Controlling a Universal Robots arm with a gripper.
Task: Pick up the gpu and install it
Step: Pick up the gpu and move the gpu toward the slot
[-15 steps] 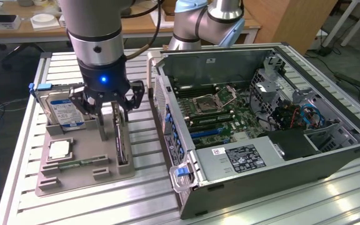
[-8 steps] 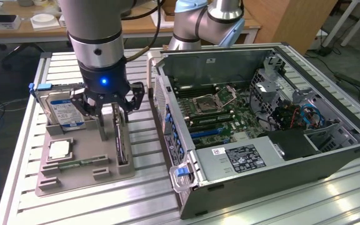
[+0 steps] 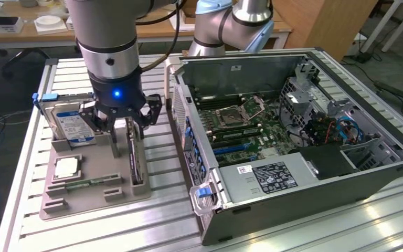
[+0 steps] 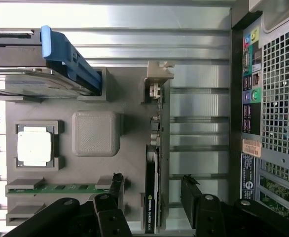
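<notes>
Directly over upright gpu [image 4: 150, 207], claw [image 4: 152, 181] open wide, approx centred

gpu [image 3: 137, 157] far end hidden behind claw [image 3: 122, 125], hard drive [image 4: 31, 83] cut off at edge, case label [image 3: 272, 176] unreadable

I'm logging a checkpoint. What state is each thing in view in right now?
pincer: open, straddling the gpu, not gripping.
gpu: on edge in the gray holder, not lifted.
hard drive: upright in the holder.
processor chip: flat in its pocket.
memory strip: resting in its slot.
computer case: side open, motherboard exposed.
</notes>
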